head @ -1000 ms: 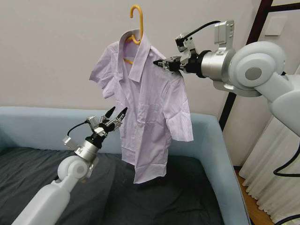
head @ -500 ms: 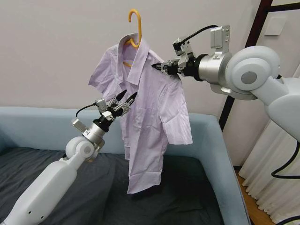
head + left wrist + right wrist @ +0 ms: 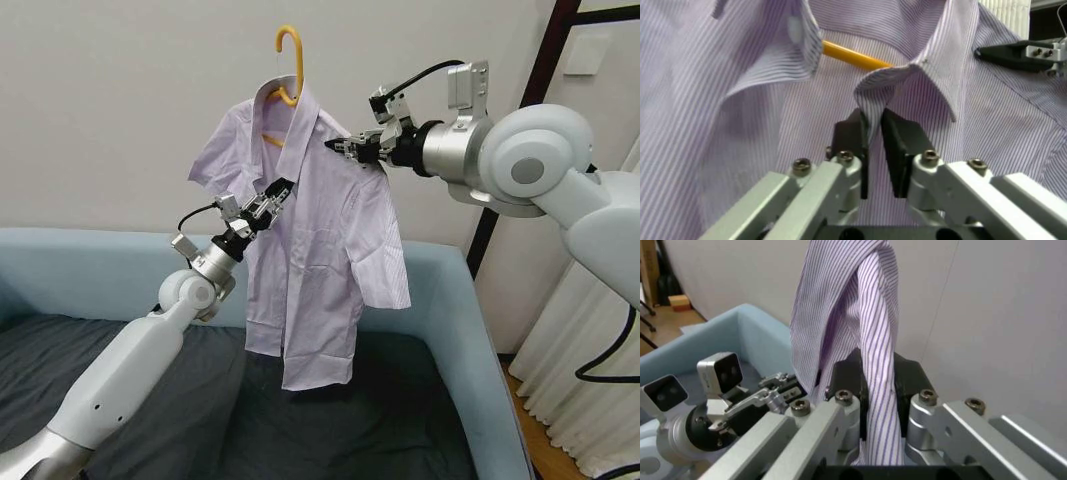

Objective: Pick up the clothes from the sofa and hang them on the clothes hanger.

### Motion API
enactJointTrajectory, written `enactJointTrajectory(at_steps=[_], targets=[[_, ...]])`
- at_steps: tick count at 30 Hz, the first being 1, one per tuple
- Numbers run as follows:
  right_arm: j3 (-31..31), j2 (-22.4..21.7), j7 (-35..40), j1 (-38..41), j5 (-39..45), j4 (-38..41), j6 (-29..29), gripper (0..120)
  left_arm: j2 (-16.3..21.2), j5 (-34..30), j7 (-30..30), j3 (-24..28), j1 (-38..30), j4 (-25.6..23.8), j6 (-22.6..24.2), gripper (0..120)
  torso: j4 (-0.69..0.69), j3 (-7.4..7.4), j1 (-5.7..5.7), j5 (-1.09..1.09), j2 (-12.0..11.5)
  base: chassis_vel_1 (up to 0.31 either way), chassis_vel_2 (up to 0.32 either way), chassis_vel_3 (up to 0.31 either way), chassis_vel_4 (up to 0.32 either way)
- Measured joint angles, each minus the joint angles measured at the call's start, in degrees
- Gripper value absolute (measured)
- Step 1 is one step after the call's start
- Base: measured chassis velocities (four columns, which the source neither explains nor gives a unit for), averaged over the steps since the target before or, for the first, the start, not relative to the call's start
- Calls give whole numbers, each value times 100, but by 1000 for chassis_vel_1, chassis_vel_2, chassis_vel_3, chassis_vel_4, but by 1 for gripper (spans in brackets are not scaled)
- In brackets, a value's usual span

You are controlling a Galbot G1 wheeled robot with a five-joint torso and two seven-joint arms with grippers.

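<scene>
From the head view, the lilac striped shirt hangs in the air above the blue sofa. It is draped on a yellow hanger whose hook catches on nothing. The right gripper meets the shirt at its shoulder. The left gripper reaches up from below to the front edge under the collar.

In the left wrist view, the jaws are closing on a thin fold of that front edge, just below the collar point, and the hanger's bar crosses the open neck beyond.

In the right wrist view, the jaws are clamped on a bunched ridge of cloth, which rises upward from them in the view.

The risk, as I judge it, is that only the right gripper's pinch carries everything. The hanger rides loose inside the shirt, so if the arms pull apart or tilt unevenly it could slip out of the neck. A thin fold could also slide from that grip, and the shirt would drop back onto the sofa.
</scene>
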Motion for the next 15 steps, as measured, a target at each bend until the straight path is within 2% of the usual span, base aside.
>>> enactJointTrajectory(at_steps=[2,5,10,11,15], targets=[[4,-3,-11,-8,-21,-11,0,7,5,5,20,-1,-57,58,-47,1,-1,0,0,0,0,0,0,0,0],[8,-4,-22,-23,-55,-22,0,7,14,59,6,-7,-158,115,-113,0,0,0,0,0,0,0,0,0,0],[13,-2,-15,-44,-94,-32,1,7,105,907,-67,-77,-473,216,-357,0,-2,0,0,1,0,0,0,0,0],[13,-2,-15,-44,-94,-32,1,7,105,907,-67,-77,-473,216,-357,0,-2,0,0,1,0,0,0,0,0],[13,-5,16,-43,-104,-29,-11,7,223,1589,135,-133,-538,172,-526,0,-1,-1,0,1,0,0,0,0,0]])
